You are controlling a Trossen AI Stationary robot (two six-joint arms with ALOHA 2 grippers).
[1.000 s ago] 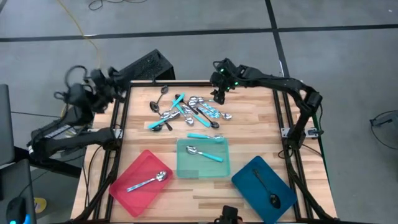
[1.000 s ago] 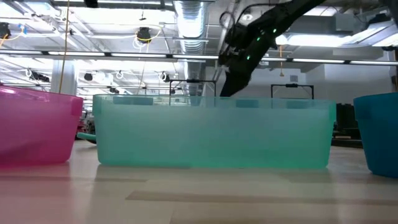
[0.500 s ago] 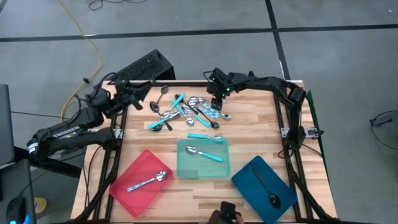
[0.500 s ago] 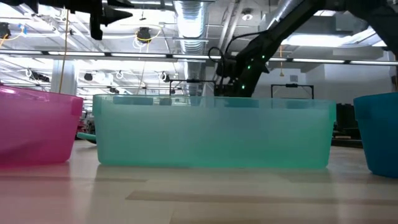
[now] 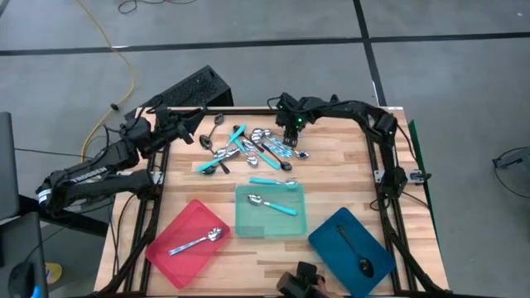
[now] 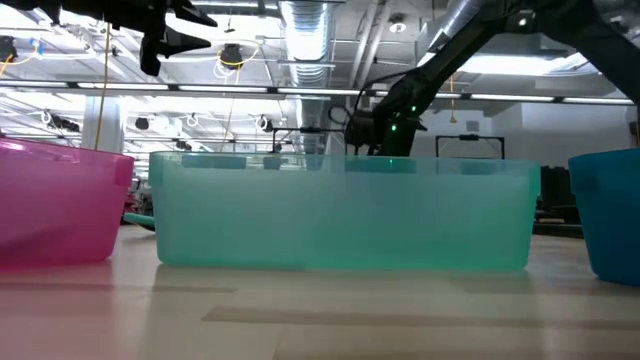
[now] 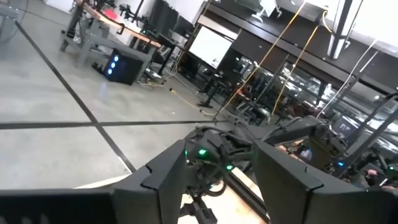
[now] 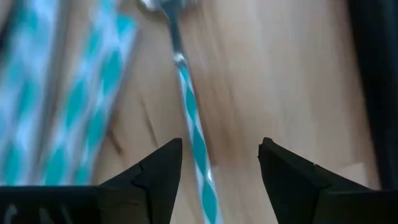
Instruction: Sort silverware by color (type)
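- The silverware [image 5: 252,147] lies mostly in a loose pile at the far middle of the table [image 5: 331,178], shiny, turquoise-handled and dark spoons mixed
- One turquoise-handled spoon [image 8: 193,134] lies right under the right gripper [image 5: 288,131], whose fingers stand apart over the pile's right edge, holding nothing
- The left gripper [image 5: 189,131] hovers at the table's far left edge, its fingers spread and empty
- Nearer, the red tray [image 5: 170,248], teal tray [image 5: 248,222] and blue tray [image 5: 331,240] each hold a spoon
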